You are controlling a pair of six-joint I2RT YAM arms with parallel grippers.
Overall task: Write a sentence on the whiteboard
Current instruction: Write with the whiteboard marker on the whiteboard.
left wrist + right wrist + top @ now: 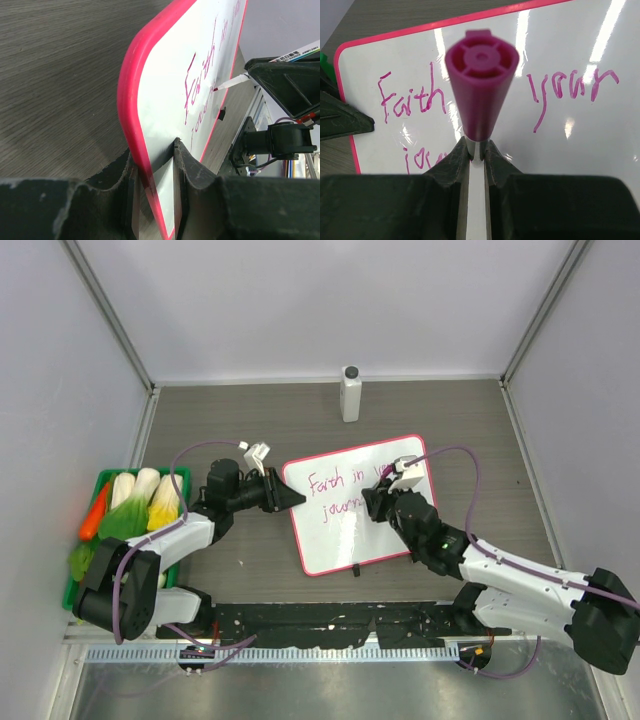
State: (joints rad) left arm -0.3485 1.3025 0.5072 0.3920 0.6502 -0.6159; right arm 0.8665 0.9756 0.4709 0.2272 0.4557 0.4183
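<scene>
Pinching the whiteboard [360, 530] at its 9 o'clock edge with the left gripper [292, 498], one finger pressed on each face of the pink frame, likely to stop it from sliding. Held up over the middle of the table [230, 420], long side running from 9 o'clock to 3 o'clock, tipped a little toward 2. Squeezing a marker [481, 85] in the right gripper [376, 502], fingers pressed tight on it, purple back end up, tip down by the second line. Reading "Faith in your" on the top line of the sentence [335, 483], with "jour" under it and the rest hidden behind the gripper. Hanging right over the words, so much nearer them than the left one. Probably next: sliding the tip toward 3 o'clock, along the long side, to finish the last word.
</scene>
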